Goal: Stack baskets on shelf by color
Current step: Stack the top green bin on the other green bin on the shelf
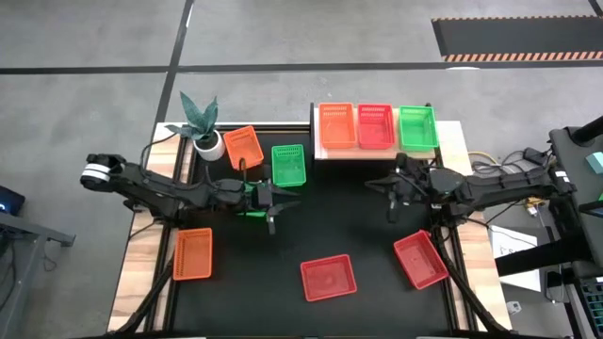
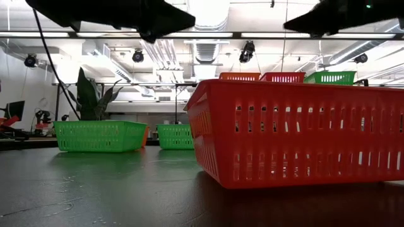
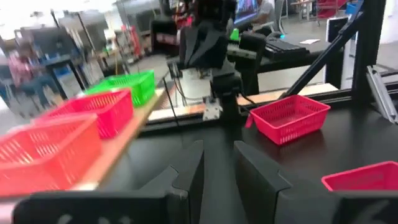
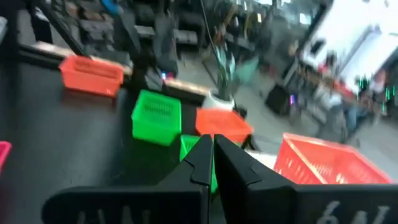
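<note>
The wooden shelf (image 1: 447, 141) at the table's far right carries an orange basket (image 1: 336, 126), a red one (image 1: 375, 126) and a green one (image 1: 417, 127) side by side. On the table lie two orange baskets (image 1: 242, 146) (image 1: 193, 252), a green one (image 1: 288, 165) and two red ones (image 1: 328, 278) (image 1: 420, 259). A second green basket (image 4: 188, 147) lies partly under my left arm. My left gripper (image 1: 273, 215) hovers open near the table's middle. My right gripper (image 1: 394, 200) is shut in front of the shelf.
A white pot with a plant (image 1: 203, 132) stands at the far left, beside the tilted orange basket. In the low view the near red basket (image 2: 297, 132) fills the foreground. Bare black tabletop (image 1: 339, 221) lies between the two grippers.
</note>
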Tool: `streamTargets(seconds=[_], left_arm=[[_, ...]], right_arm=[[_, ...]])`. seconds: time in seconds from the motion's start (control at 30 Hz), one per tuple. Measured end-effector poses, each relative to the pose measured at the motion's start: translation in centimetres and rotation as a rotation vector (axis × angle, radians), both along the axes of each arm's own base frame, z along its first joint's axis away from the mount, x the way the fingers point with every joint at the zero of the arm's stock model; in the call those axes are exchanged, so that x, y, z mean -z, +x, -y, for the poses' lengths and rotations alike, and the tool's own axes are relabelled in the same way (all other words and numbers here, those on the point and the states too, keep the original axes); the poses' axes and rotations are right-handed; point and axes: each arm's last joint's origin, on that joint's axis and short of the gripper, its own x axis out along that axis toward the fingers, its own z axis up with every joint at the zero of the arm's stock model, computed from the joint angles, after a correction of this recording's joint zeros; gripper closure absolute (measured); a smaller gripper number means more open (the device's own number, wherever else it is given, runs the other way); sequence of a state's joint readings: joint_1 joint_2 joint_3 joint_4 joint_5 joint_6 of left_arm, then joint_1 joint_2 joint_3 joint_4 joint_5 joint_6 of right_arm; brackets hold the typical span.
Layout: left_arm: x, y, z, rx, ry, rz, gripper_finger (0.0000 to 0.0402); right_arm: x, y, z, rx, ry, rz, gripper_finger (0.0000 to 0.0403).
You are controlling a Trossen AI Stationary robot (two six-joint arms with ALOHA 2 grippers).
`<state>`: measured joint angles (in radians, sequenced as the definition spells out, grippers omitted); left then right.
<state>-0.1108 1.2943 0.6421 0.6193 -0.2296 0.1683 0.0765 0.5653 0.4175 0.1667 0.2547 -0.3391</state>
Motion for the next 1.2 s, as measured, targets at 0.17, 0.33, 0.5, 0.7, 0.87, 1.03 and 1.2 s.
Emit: streamTargets(seconds=[0.17,0.33,0.5,0.7,0.87,1.03,1.2], left_arm=[[0.8,1.0,0.1,-0.021,-0.071,-0.027,0.0331],[1.2,2.3,0.1,-0.091,-0.069,-0.093,0.0331],[1.3,3.4,-0.2,-0.170,-0.116,-0.378,0.0331],[1.2,3.5,-2.3,-0.307,-0.147,-0.787,0.0330],[2.0,3.8,-5.2,-0.262,-0.172,-0.919,0.0303],[3.1,4.0,-7.3,-0.241,-0.195,-0.960,0.0255],[4.0,4.7,-8.0,-0.233,-0.157,-0.961,0.0226]], right_arm=[[-0.4,-2.7,0.1,-0.028,-0.066,0.127,0.0394],[-0.9,-5.5,0.3,-0.025,-0.042,0.235,0.0394],[-0.9,-6.6,0.4,-0.026,-0.007,0.194,0.0394],[-1.3,-7.4,0.5,-0.027,0.020,0.180,0.0394],[-1.2,-7.5,0.5,-0.027,0.016,0.169,0.0394],[-1.2,-7.6,0.5,-0.027,0.020,0.168,0.0394],[-1.2,-7.6,0.5,-0.027,0.029,0.167,0.0394]])
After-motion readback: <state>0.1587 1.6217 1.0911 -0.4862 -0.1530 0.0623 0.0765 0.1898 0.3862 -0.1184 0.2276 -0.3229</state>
